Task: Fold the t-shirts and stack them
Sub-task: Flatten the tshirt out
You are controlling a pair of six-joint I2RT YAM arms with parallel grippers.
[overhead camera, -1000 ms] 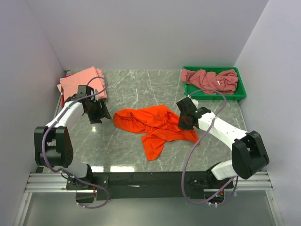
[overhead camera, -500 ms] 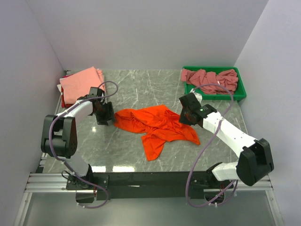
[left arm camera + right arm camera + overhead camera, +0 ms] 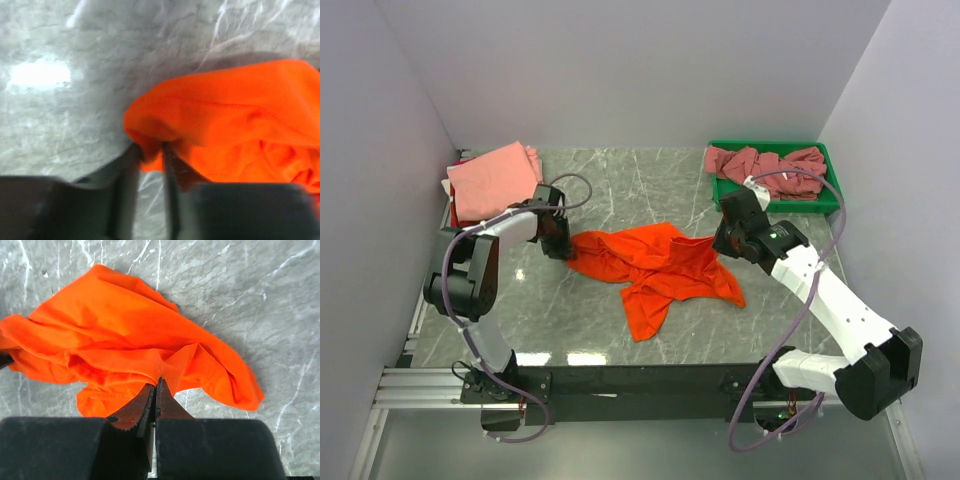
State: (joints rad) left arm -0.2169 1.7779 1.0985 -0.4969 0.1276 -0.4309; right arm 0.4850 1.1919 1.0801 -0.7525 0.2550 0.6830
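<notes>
Pickup is the step in hand, by my read: you're taking two corners of the orange shirt (image 3: 655,262) so it can be pulled flat before any folding. From the overhead camera, it lies crumpled in the middle of the table (image 3: 620,190), one flap trailing toward the near edge. The left gripper (image 3: 560,245) sits at its left end and the right gripper (image 3: 725,240) at its far right corner. A folded pink shirt (image 3: 492,178) waits at the far left corner, well apart, and the mauve shirts (image 3: 765,165) are heaped in the green bin (image 3: 830,195) at the far right. Over to the left wrist: the fingers (image 3: 131,170) stand narrow with a rolled edge of the orange cloth caught between them. That looks like a grip on the hem, though a shallow one right at the fabric's edge. Now the right wrist: the jaws are pressed together, and a small peak of the shirt's seam is pinched at their very tips, with the rest of the cloth fanned out beyond on the marble. Next, I'd say, you need both arms to lift together and draw apart, evenly, so the shirt opens out. Go gently, because both holds are thin and either could slip if one side pulls ahead.
</notes>
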